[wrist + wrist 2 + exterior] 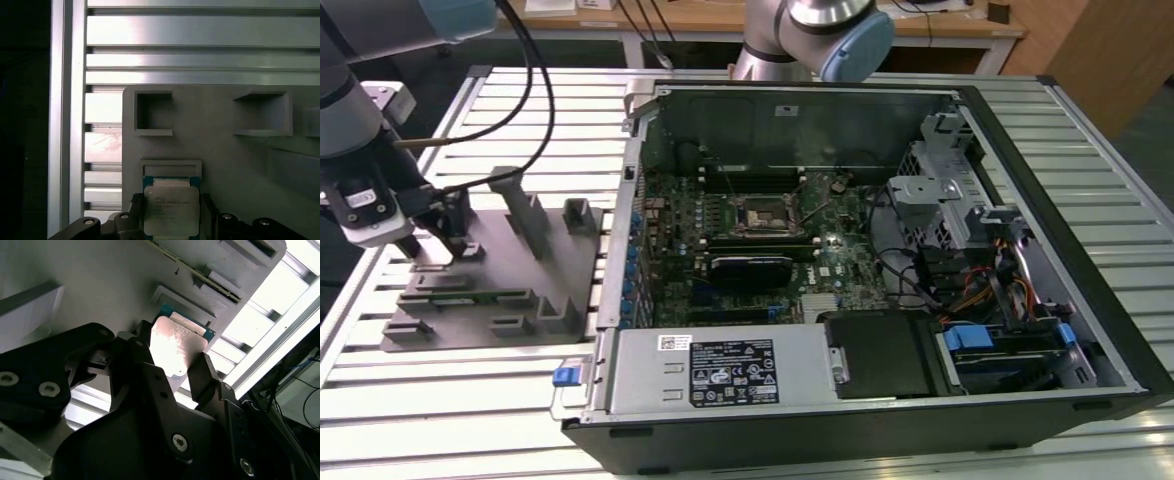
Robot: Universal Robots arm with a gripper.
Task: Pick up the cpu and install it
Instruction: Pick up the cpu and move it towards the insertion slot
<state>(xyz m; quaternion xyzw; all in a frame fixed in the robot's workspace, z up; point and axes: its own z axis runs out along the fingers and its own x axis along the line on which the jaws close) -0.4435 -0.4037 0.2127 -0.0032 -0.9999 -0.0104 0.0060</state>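
The cpu (176, 346) is a flat square chip with a silvery top and a thin greenish rim. It lies at the edge of a grey holder plate (225, 150), just below a shallow raised frame on that plate. My gripper (172, 354) stands over it, its two black fingers (202, 372) pressed against opposite edges of the chip. In the first wrist view the cpu (171, 210) sits between the same fingers. In the exterior view my gripper (434, 245) is down on the grey holder plate (494, 290), at that view's left. The motherboard's dark square socket (761, 213) lies inside the open computer case.
The open computer case (1067, 250) takes up the exterior view's right, with cables, a drive cage and a power supply (720, 370) inside. Upright grey posts (527, 215) rise from the holder plate beside my gripper. A slatted aluminium table (454, 400) carries everything. A second arm's base (814, 30) stands behind the case.
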